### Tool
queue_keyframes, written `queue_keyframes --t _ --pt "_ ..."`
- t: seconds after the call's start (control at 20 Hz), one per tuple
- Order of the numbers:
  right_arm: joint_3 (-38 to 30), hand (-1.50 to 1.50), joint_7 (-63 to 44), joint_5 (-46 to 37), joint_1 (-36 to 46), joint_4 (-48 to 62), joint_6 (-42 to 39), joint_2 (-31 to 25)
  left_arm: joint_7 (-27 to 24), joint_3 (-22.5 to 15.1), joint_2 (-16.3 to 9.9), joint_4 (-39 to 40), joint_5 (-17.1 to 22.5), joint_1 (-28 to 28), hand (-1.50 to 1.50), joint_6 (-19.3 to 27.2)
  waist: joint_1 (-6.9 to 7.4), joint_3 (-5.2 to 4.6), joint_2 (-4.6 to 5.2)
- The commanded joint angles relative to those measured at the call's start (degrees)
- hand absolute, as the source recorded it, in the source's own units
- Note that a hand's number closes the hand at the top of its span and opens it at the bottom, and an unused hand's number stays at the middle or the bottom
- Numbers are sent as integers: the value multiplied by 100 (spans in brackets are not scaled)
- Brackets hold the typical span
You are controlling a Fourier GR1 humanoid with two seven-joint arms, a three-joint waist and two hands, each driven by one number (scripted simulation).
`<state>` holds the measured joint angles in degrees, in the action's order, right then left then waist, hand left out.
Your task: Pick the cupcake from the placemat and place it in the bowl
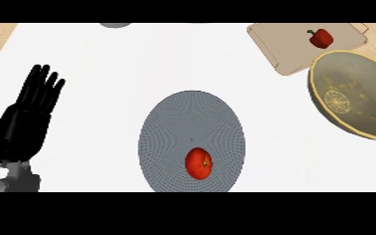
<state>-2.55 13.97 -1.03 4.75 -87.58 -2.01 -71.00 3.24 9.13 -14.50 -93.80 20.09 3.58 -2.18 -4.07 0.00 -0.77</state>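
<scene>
A round grey placemat [183, 124] lies in the middle of the white counter. On its lower right part sits a red, rounded object [198, 163] that looks more like a tomato than a cupcake. An olive-grey bowl [349, 92] with a pale rim stands at the right edge, partly cut off. My left hand [26, 117] shows at the left edge, fingers straight and pointing up, resting well left of the placemat. My right hand does not show.
A beige cutting board [286, 45] lies at the back right with a red bell pepper [320, 38] on it. A small grey object [115, 24] peeks in at the back edge.
</scene>
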Motion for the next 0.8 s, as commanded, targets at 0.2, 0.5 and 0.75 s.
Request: queue_keyframes --t 0.2,0.5,0.75 --pt "-566 150 227 123 391 1180 -484 434 50 -366 200 -253 -222 21 0 -71 467 1 83" --pt "131 150 770 -691 1947 2889 -354 1302 -318 -280 214 477 -197 401 0 -336 605 3 127" --pt "599 150 1003 -1621 2740 4100 -200 1765 -80 -362 220 10 -268 201 0 -237 665 7 127"
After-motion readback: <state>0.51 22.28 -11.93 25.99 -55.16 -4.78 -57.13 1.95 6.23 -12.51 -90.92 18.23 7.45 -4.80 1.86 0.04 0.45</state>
